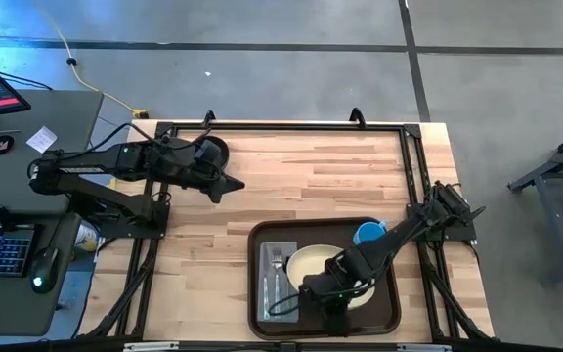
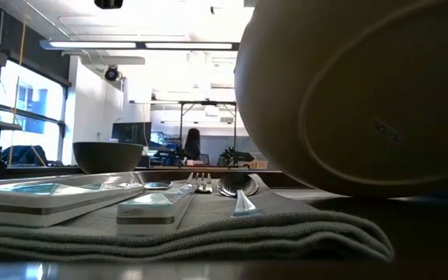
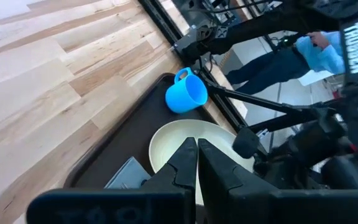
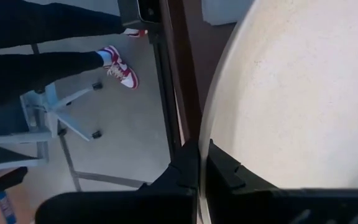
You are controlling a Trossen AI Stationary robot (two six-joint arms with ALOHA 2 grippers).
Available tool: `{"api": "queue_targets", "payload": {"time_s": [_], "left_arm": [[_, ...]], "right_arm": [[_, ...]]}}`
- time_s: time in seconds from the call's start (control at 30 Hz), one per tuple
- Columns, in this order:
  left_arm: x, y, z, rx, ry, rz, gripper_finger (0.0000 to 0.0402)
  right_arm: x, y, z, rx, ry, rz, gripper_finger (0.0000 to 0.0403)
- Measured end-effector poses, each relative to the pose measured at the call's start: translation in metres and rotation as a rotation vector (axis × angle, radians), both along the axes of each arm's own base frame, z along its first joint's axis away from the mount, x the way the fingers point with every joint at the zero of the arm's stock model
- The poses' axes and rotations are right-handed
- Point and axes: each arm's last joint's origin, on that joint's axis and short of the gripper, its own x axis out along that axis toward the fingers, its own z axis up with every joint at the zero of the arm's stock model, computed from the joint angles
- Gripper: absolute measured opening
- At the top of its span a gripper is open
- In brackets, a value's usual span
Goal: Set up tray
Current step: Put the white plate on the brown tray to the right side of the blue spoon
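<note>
A large dark brown tray (image 1: pixel 389 303) sits at the five o'clock side of the pale wooden bench (image 1: pixel 291 176), seen from above, its long edge close to the bench's near border. On it, a cream plate (image 1: pixel 311 260) takes the middle, a grey folded napkin (image 1: pixel 264 284) with a fork (image 1: pixel 276 262) and other cutlery lies at the tray's nine o'clock end, and a blue mug (image 1: pixel 368 234) stands upright at about one o'clock from the plate.

The right arm reaches in from three o'clock, its right end effector (image 1: pixel 332 293) down at the plate's six o'clock edge; the wrist camera shows the two dark fingers (image 4: pixel 188 168) pressed together on the rim, so it appears clamped on the plate. From bench level the plate's underside (image 2: pixel 356 93) fills the frame, seemingly tilted up off the tray.

The left arm waits well apart at ten o'clock above a dark bowl on the bench, the left end effector (image 1: pixel 231 184) pointing toward the tray with its fingers (image 3: pixel 185 165) closed on nothing.

Beyond the bench's near side, a person's legs and red-and-white sneakers (image 4: pixel 120 65) stand beside an office chair (image 4: pixel 55 118).
</note>
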Motion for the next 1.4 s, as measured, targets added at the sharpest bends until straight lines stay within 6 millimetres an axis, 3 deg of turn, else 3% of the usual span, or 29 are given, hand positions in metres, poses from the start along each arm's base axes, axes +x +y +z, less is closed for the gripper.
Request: {"api": "queue_targets", "payload": {"time_s": [0.43, 0.73, 0.97, 1.4], "left_arm": [[0.014, -0.015, -0.009, -0.042, 0.039, -0.046, 0.0051], [0.019, -0.036, -0.015, -0.054, 0.072, -0.072, 0.0051], [0.021, -0.046, -0.018, -0.071, 0.081, -0.077, 0.0051], [0.024, -0.047, -0.016, -0.085, 0.048, -0.054, 0.0051]], "right_arm": [[-0.021, 0.032, -0.003, -0.028, -0.011, 0.055, 0.0], [-0.023, 0.053, -0.03, -0.088, 0.033, 0.092, 0.0], [-0.024, 0.058, -0.038, -0.127, 0.024, 0.11, 0.0], [-0.027, 0.068, -0.043, -0.146, -0.007, 0.1, 0.0]]}}
